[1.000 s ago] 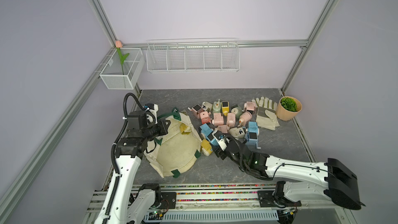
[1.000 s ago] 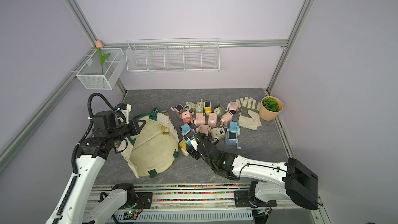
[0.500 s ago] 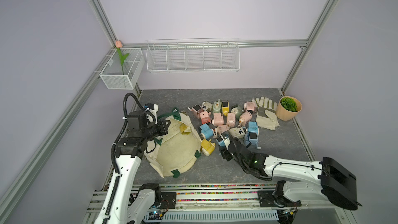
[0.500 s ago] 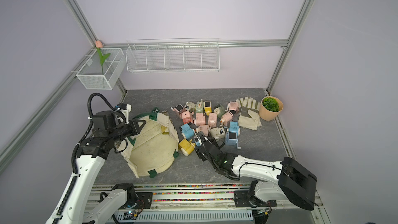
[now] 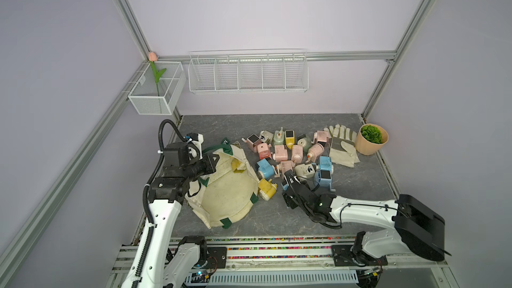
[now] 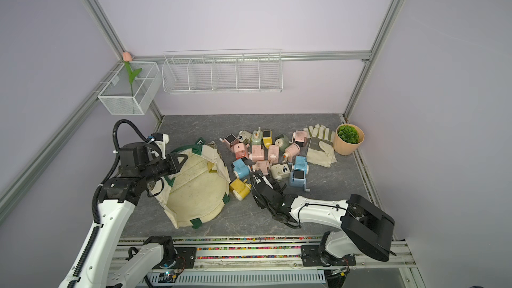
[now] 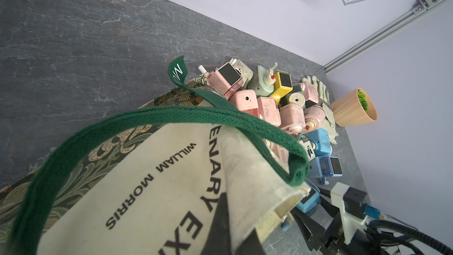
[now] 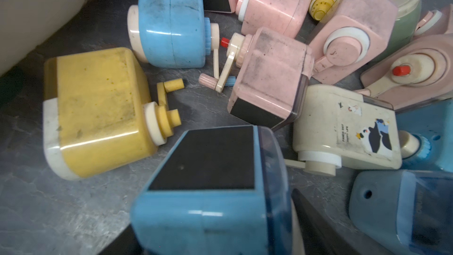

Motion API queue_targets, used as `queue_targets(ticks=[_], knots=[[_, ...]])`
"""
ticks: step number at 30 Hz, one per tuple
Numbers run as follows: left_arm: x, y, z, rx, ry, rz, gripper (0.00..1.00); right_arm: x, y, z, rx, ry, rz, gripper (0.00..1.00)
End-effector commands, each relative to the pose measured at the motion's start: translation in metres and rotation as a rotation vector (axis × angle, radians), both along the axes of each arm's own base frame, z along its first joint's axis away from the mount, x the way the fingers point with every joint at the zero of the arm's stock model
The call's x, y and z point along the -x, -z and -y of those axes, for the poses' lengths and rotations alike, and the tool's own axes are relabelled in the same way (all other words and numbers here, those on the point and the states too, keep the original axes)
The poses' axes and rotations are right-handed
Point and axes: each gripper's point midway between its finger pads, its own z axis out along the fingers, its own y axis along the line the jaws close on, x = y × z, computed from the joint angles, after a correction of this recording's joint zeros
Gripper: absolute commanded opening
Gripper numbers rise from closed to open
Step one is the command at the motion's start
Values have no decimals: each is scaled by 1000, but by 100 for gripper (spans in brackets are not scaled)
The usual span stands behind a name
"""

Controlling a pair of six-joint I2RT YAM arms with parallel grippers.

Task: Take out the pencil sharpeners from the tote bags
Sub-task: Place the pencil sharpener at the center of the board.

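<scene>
Sharpener (image 8: 206, 187) seemingly gripped inside right tool (image 5: 289, 180).

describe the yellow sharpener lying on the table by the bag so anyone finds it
Find the cream tote bag on the grey table. Beside its edge, short of the pile of sharpeners, a yellow sharpener lies on its side, alone; the pile's own yellow one sits at the back.

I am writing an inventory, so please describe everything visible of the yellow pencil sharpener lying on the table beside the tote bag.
The yellow sharpener is a boxy, scuffed plastic body with a cream band at one end and a yellow crank on a white collar at the other. It lies on its side on the grey table, close beside the tote bag; whether they touch is unclear.
</scene>
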Motion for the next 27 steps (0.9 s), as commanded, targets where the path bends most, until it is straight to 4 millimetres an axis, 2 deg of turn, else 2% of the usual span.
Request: queue_targets(ticks=[1,12,18,22,27], knots=[[-2,-20,3,22,18,72,0,-7,-3,-7,-28,28,-3,68],[-2,-21,4,26,21,73,0,-14,10,-9,-1,46,-31,86],[-2,-21,4,26,20,73,0,-14,7,-9,-10,43,-27,90],[-2,-21,4,25,20,73,0,-12,-9,-4,-35,38,11,93],[-1,-22,4,28,22,79,0,3,-53,-14,-153,-83,100,93]])
